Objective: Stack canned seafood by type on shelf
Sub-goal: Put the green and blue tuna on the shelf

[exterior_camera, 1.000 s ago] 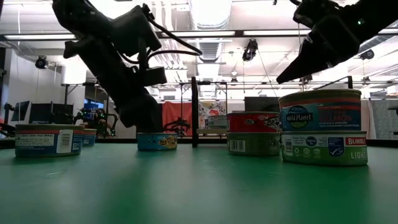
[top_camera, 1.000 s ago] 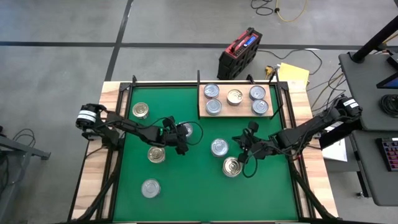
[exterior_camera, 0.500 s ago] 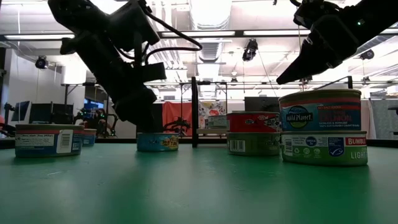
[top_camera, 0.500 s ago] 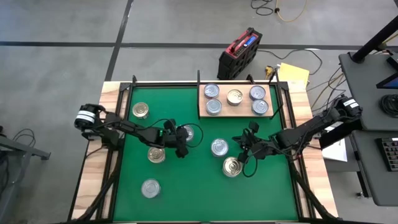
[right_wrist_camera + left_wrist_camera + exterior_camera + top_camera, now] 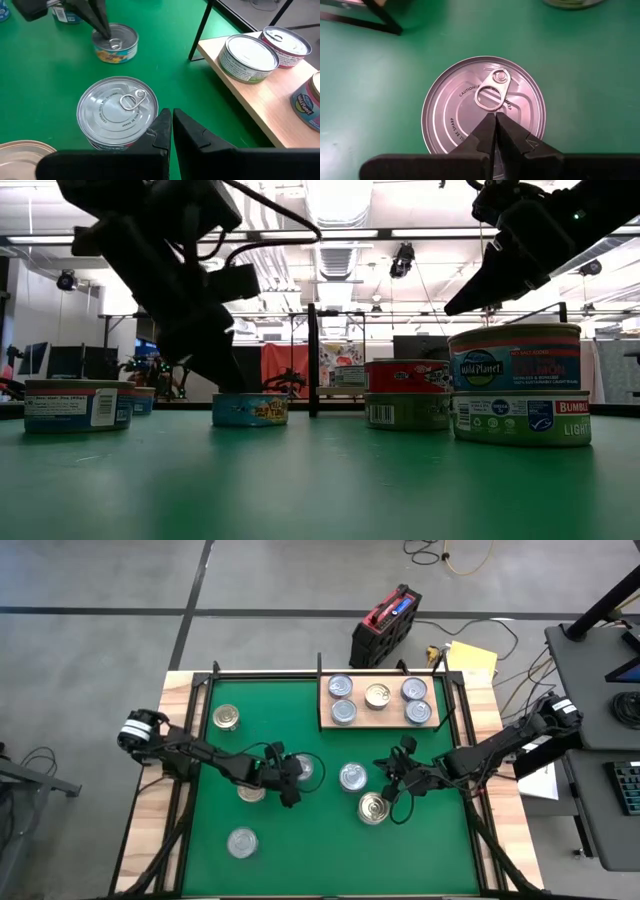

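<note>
Since nothing has reached it: the nearest tin (image 5: 243,842) sits alone at the front left of the green mat (image 5: 320,860), exactly where it was a second ago.
Gold-lidded tin: (image 5: 374,808) unmoved, just in front of the right arm.
Right end effector: (image 5: 171,117) fingers pressed together and empty, hanging motionless above and beside a silver-lidded tin (image 5: 117,112); this arm waits.
Left end effector: (image 5: 495,117) fingers closed, gripping nothing, tips resting on a tin's lid just below the pull ring.
Dragged tin: (image 5: 455,115) the one real change. With the left arm, it has slid across the mat toward the near edge of the counter, and it looms slightly larger in the low view.
Meaning: judged as a nudge to reposition rather than a pick, since closed fingers cannot lift it; the tin is now farther from its goal.
Far left tin: (image 5: 227,718) untouched by the mat's back corner.
Shelf: (image 5: 378,721) the pale board at the back still carries five tins; eight remain on the mat, so the sorting looks less than half done.
</note>
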### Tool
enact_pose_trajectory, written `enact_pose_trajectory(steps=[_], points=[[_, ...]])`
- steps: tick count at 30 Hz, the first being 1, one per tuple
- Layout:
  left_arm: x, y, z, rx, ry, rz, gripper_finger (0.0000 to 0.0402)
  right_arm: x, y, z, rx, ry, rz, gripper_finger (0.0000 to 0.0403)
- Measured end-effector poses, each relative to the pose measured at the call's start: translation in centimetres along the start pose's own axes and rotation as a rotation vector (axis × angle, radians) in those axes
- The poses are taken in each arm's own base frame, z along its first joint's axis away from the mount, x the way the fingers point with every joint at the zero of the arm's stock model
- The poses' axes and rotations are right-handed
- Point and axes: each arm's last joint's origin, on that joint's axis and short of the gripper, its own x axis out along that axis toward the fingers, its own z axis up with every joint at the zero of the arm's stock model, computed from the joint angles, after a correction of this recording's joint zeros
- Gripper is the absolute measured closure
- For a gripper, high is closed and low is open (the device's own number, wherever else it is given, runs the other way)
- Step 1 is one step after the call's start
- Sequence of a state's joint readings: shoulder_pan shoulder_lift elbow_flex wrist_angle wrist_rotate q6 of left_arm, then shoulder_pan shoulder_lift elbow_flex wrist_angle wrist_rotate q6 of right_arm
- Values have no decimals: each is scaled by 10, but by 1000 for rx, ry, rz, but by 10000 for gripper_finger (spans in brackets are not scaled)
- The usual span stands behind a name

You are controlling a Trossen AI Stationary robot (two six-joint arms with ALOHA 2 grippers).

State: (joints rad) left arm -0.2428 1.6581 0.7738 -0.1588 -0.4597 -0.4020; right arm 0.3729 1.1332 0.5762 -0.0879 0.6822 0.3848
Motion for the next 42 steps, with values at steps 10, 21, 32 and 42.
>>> enact_pose_trajectory(steps=[10, 21, 32, 42], points=[[-9, -20, -5, 41, -43, -67, 401, 0, 0, 0, 23, 0, 1, 394], [-26, -21, 1, 64, -118, -70, 401, 0, 0, 0, 44, 0, 1, 394], [-43, -34, -3, 91, -203, -23, 401, 0, 0, 0, 43, 0, 1, 394], [-48, -41, -24, 6, -218, 7, 401, 0, 0, 1, 46, -4, 2, 394]])
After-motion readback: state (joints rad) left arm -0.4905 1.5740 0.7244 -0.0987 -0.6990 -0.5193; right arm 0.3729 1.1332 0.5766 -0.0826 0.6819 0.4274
